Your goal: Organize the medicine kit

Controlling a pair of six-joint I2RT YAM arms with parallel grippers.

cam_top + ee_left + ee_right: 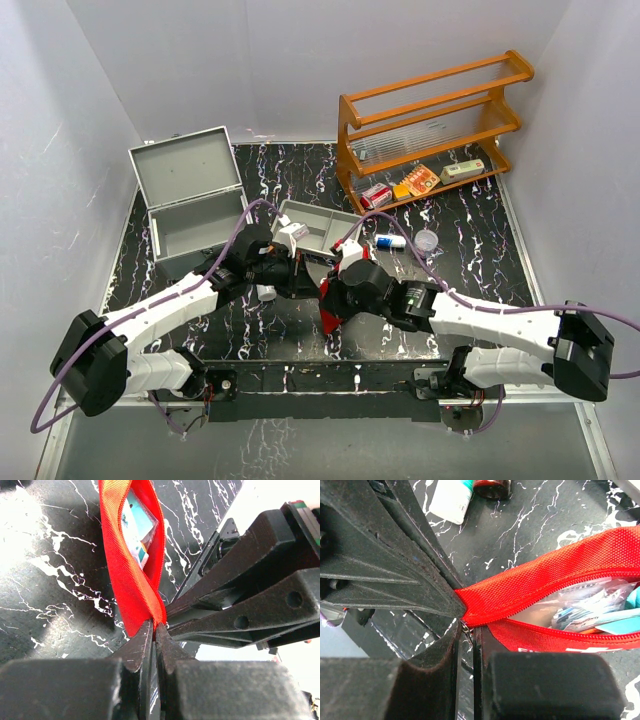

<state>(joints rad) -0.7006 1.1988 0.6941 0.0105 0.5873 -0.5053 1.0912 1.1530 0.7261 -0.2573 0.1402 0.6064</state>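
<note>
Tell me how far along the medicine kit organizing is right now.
Done: the medicine kit stands open, lid up, and looks empty.
In hand: the left gripper pinches one end of the red pouch, and the right gripper is closed at the zipper there. The pouch gapes, with packets showing.
Left: the boxes on the wooden rack and the grey tray sit outside the kit.

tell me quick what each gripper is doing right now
left gripper: shut on the red pouch, at its end
right gripper: shut on the red pouch, at its zipper end
</note>
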